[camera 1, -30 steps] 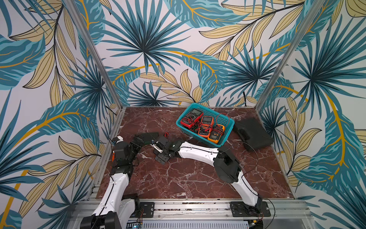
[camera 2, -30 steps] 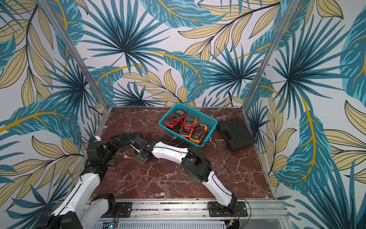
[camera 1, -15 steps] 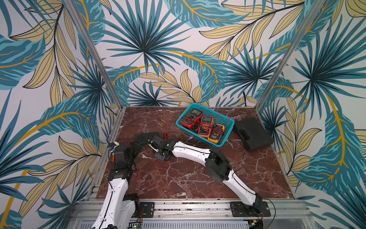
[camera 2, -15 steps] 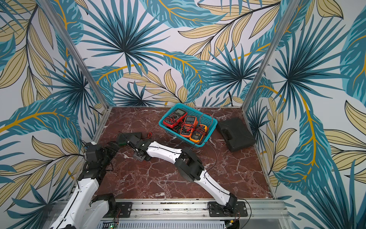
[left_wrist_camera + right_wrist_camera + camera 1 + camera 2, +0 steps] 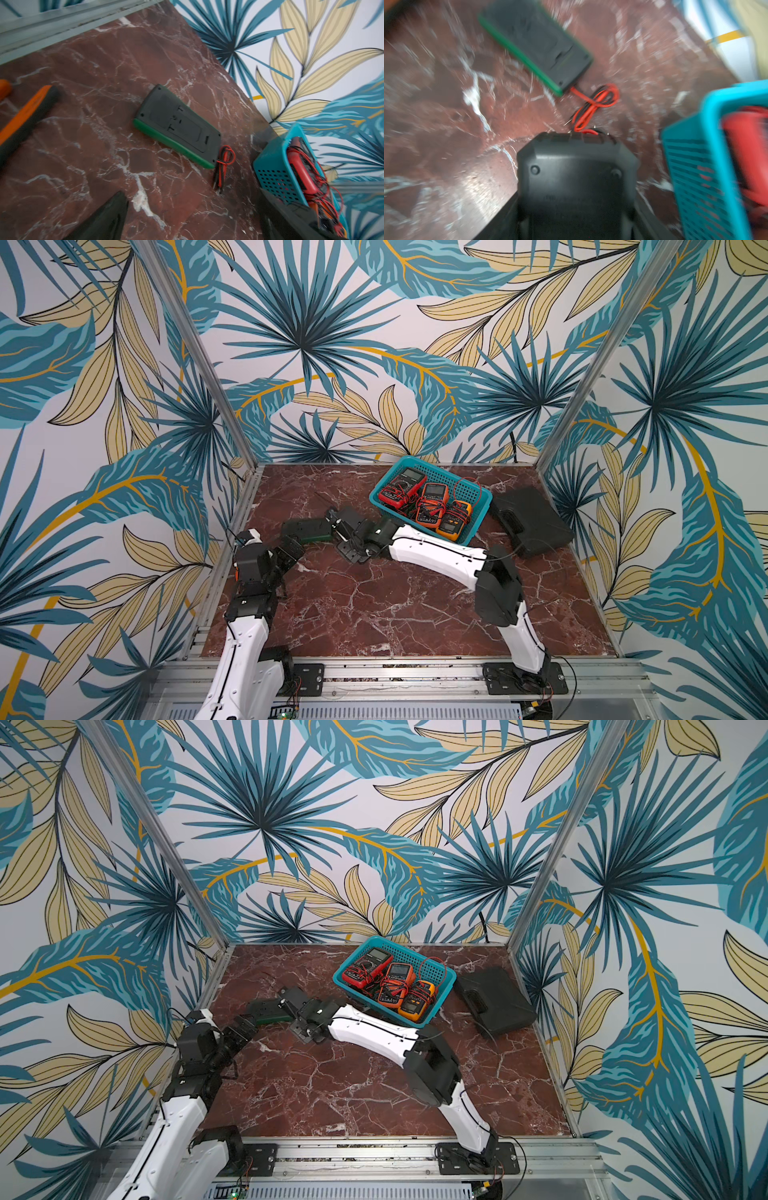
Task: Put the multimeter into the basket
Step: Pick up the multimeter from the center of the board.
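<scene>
- the multimeter [image 5: 307, 529], green-edged and lying face down, is resting on the marble table [image 5: 374, 605], left of the basket [image 5: 482, 518] and outside it.
- its red and black leads [image 5: 224, 162] are trailing from the end nearer the basket.
- the basket is sitting at the back of the table, holding three meters [image 5: 432, 499] with tangled wires. a black case [image 5: 532, 522] is lying just beside its right side.
- the right claw [image 5: 338, 524] is hanging at the multimeter's lead end, between it and the basket. its wrist view is blurring, so i cannot tell whether it is spread or pinching anything.
- the left claw [image 5: 88, 141] is standing spread and empty, near the multimeter's other end, apart from it.
- against a second ago: the left arm [image 5: 249, 572] is now sitting almost where it was, the right claw is sitting closer to the multimeter, and the multimeter is lying in the same spot.
</scene>
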`<state>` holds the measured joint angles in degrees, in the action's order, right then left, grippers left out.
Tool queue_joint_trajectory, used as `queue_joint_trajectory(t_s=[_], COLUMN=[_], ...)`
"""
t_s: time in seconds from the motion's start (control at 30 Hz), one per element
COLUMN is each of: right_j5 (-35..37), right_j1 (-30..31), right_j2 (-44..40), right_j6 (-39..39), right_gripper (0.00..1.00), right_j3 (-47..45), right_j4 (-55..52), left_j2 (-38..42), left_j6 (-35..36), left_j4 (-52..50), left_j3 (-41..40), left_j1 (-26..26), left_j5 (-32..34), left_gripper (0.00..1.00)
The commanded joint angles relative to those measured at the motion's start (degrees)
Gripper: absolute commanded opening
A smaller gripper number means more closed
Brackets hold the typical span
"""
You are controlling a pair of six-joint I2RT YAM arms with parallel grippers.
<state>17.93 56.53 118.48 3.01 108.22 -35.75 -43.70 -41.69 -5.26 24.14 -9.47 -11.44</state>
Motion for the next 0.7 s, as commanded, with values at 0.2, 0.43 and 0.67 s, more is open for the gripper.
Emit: queue_joint_trajectory(t_s=[0.2, 0.43, 0.67], right_j5=[-13.41, -43.58, -65.13], right_j1=[-10.09, -26.03, -34.21], right_j2=[-21.02, -30.84, -30.97], right_j6=[10.22, 20.35, 35.94], right_gripper=[0.31, 0.31, 0.31], right_j3=[-17.09, -29.69, -33.63], right_j4=[12.97, 30.99, 51.79], left_j2=[-2.02, -12.57, -23.33], left_j6=[5.26, 7.95, 11.53], left_j4=[13.40, 30.13, 41.29], left_j3=[4.73, 9.69, 17.01], left_j1=[9.09, 22.37, 30.89], left_j5=[-13.96, -21.95, -31.32], left_gripper=[1.00, 1.00, 1.00])
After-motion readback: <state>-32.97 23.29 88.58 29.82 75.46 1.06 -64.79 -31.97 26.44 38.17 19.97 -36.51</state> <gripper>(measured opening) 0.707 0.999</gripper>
